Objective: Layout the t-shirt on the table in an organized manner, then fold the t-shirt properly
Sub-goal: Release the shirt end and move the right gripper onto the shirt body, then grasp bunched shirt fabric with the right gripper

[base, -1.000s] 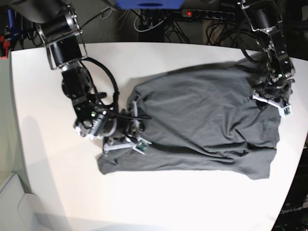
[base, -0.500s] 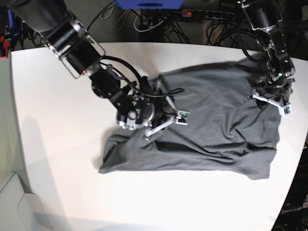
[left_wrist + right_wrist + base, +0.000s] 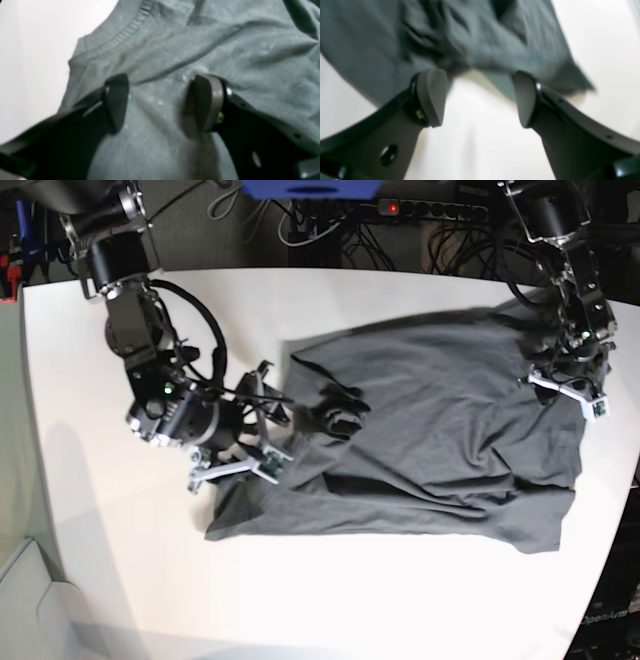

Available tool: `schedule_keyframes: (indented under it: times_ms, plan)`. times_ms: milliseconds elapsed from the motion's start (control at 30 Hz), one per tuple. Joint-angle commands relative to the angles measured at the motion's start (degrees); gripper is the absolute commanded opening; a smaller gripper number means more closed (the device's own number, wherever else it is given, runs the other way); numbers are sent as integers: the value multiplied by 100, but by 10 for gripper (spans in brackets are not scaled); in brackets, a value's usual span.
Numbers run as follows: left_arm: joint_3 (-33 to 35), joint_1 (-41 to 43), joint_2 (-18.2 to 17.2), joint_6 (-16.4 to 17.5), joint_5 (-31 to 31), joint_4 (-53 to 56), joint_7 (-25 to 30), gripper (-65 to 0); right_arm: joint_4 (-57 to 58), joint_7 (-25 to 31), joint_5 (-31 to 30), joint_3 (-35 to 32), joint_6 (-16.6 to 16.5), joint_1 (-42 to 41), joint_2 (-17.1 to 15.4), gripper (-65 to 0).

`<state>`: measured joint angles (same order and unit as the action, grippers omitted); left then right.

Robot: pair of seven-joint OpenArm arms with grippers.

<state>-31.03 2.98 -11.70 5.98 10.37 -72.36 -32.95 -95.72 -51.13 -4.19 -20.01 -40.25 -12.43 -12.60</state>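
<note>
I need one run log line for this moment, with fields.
phase: laying out | t-shirt: wrinkled on table | right gripper: open, empty | left gripper: jaws apart, pressed on cloth near collar

This looks like a robotics lab: two black robot arms [image 3: 150,350] work over a bare white table [image 3: 100,580], and behind its far edge hang tangled cables [image 3: 320,230] and a power strip [image 3: 430,210] with a red light.

no legible txt or labels anywhere.
</note>
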Motion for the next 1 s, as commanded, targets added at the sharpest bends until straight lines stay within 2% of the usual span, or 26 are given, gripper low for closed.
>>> schedule_keyframes:
  times_ms: [0, 167, 333, 400, 567, 733, 967]
  plan:
    - [-14, 93, -3, -110, -57, 102, -604, -247, -6, 151, -61, 133, 25, -116, 7, -222]
    - [21, 75, 6, -110, -57, 110, -604, -247, 627, 186, -78, 300, 25, -239, 183, -237]
    - [21, 75, 23, -110, -66, 110, -604, -247, 1498, 582, -78, 291, 25, -450, 394, -363]
    - [21, 75, 14, -110, -66, 110, -604, -247, 1876, 705, -69, 265, 25, -590, 456, -391]
    - [21, 75, 14, -110, -66, 110, -604, -247, 2535, 819, -78, 247, 25, -898, 781, -393]
    - [21, 84, 23, -110, -66, 110, -648, -247, 2878, 1329, -69, 230, 25, -1250, 1106, -399]
    - [30, 128, 50, -110, -66, 110, -648, -247, 3449, 1382, -69, -386, 25, -2094, 1801, -394]
